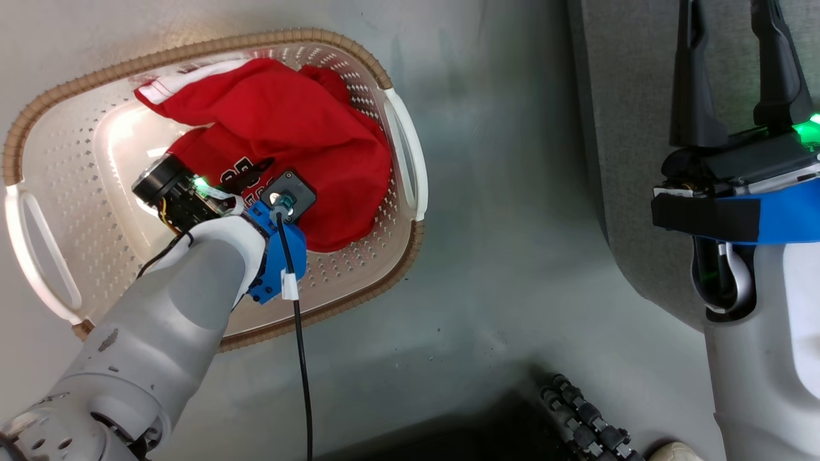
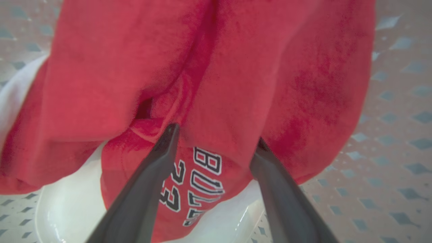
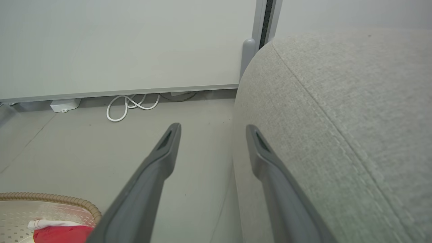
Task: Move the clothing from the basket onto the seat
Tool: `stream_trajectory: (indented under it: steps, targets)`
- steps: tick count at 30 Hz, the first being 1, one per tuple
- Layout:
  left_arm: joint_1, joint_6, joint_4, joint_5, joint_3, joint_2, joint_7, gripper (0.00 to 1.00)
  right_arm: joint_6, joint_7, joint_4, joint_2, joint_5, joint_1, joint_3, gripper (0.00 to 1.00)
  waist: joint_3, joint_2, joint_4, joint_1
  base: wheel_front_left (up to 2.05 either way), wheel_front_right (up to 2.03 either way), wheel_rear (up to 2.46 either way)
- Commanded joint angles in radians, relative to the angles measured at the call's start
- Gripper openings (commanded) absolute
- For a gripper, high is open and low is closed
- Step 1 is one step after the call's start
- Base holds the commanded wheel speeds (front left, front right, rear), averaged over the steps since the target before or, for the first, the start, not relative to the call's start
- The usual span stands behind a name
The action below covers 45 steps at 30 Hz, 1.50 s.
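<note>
L tool (image 2: 216, 135) is wide open, fingers astride a fold of the red shirt (image 1: 288, 121), tips at the cloth, nothing pinched yet. Shirt lies bunched in the basket (image 1: 192, 51) on the floor, right under that tool, its long axis running from the far-left rim to the near-right wall. L arm is much nearer. Seat (image 1: 628, 128) is off to the right, well apart. R tool (image 3: 212, 128) hangs wide and empty beside the seat's corner. In head view the wrist hides one of the L fingers. Can't tell if more clothes lie beneath.
</note>
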Motion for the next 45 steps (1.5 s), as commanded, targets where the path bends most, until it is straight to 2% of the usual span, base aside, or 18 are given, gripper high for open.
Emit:
stream_trajectory:
  steps: [1,6,7,8,9,10,21,33,38,45]
  targets:
    - [-0.022,-0.001,0.009,-0.002,-0.008,0.0,0.016,1.0,0.0,0.0,-0.01,-0.005,-0.005,-0.019,-0.005,1.0,0.016,0.0,0.001,-0.0001,0.0,0.0,0.0]
    - [-0.04,-0.001,0.017,-0.005,-0.013,-0.007,0.029,1.0,0.0,0.0,-0.014,-0.008,-0.005,-0.017,-0.009,1.0,0.034,0.0,0.003,-0.0001,0.0,0.0,0.0]
    - [-0.042,-0.001,0.018,-0.006,-0.015,-0.009,0.034,0.94,0.0,0.0,-0.015,-0.008,-0.006,-0.017,-0.01,1.0,0.037,0.0,0.003,-0.0001,0.0,0.0,0.0]
    - [-0.044,-0.001,0.018,-0.005,-0.017,-0.011,0.037,0.45,0.0,0.0,-0.015,-0.009,-0.006,-0.017,-0.012,1.0,0.039,0.0,0.004,-0.0001,0.0,0.0,0.0]
    - [-0.047,-0.001,0.019,-0.005,-0.018,-0.014,0.037,0.09,0.0,0.0,-0.016,-0.009,-0.006,-0.017,-0.013,1.0,0.041,0.0,0.005,-0.0001,0.0,0.0,0.0]
    - [-0.047,-0.001,0.019,-0.009,-0.019,-0.016,0.036,0.0,0.0,0.0,-0.016,-0.01,-0.006,-0.017,-0.013,1.0,0.042,0.0,0.006,-0.0001,0.0,0.0,0.0]
    - [-0.043,-0.001,0.021,-0.025,-0.039,-0.033,0.002,0.0,0.0,0.0,-0.006,-0.015,-0.011,-0.022,-0.012,1.0,0.023,0.0,0.025,-0.0001,0.0,0.0,0.0]
    - [0.004,-0.001,-0.028,-0.06,-0.036,-0.087,-0.076,0.0,0.0,0.0,0.012,-0.04,-0.019,0.016,-0.025,1.0,-0.102,0.0,0.101,-0.0001,0.0,0.0,0.0]
    - [0.023,0.022,-0.117,-0.064,0.002,-0.102,-0.082,0.0,0.0,0.0,0.028,-0.055,-0.023,0.041,-0.029,1.0,-0.181,0.0,0.144,-0.0001,0.0,0.0,0.0]
    - [0.088,0.056,-0.255,-0.045,0.089,-0.084,-0.082,0.0,0.0,0.0,0.056,-0.067,-0.026,0.087,-0.034,1.0,-0.299,0.0,0.186,-0.0001,0.0,0.0,0.0]
